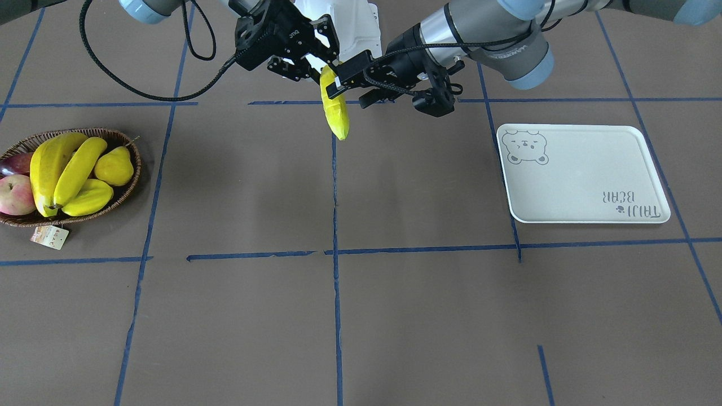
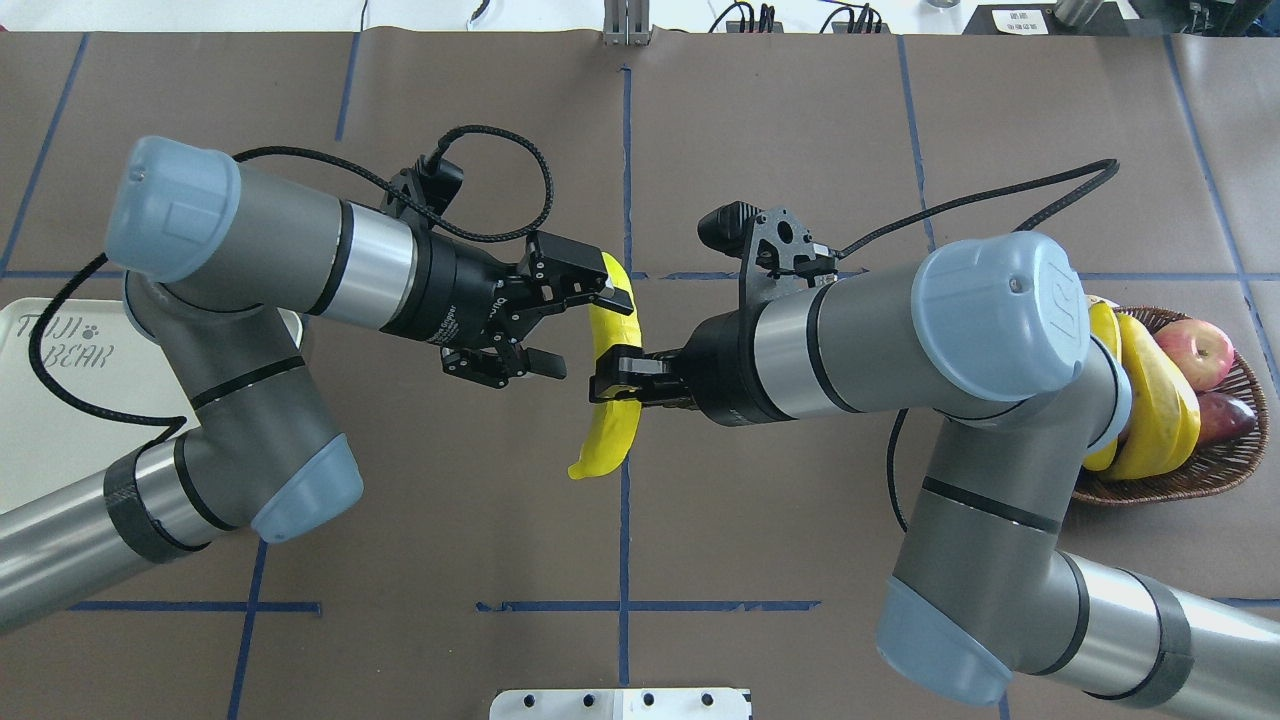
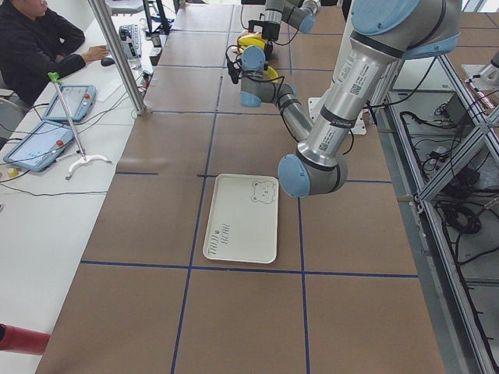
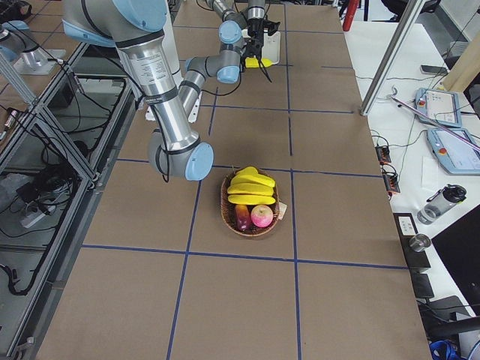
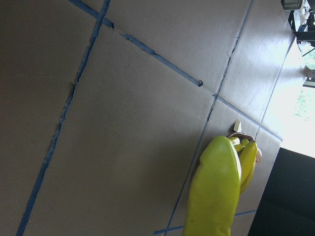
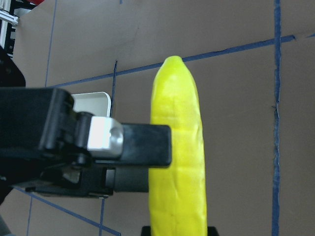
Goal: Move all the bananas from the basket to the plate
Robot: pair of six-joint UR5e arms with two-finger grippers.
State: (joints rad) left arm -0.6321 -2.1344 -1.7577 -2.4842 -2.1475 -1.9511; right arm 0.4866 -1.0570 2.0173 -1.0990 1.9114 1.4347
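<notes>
Plate [image 2: 60, 440] at left end of worktop [image 2: 800, 150]: bare, no banana on it yet. Left gripper [image 2: 592, 335] above worktop middle, jaws wide; one finger [image 2: 600, 285] touches far end of banana [image 2: 612, 430], no clamp. Banana hangs in air, pinched mid-length by right gripper [image 2: 620, 382], jaws closed on it. Basket [image 2: 1200, 470] at right end holds other bananas [image 2: 1160, 410], at least two, exact count unclear. Judgement: hand-over of first banana; none delivered; carry to plate plus whole basket remainder left.
</notes>
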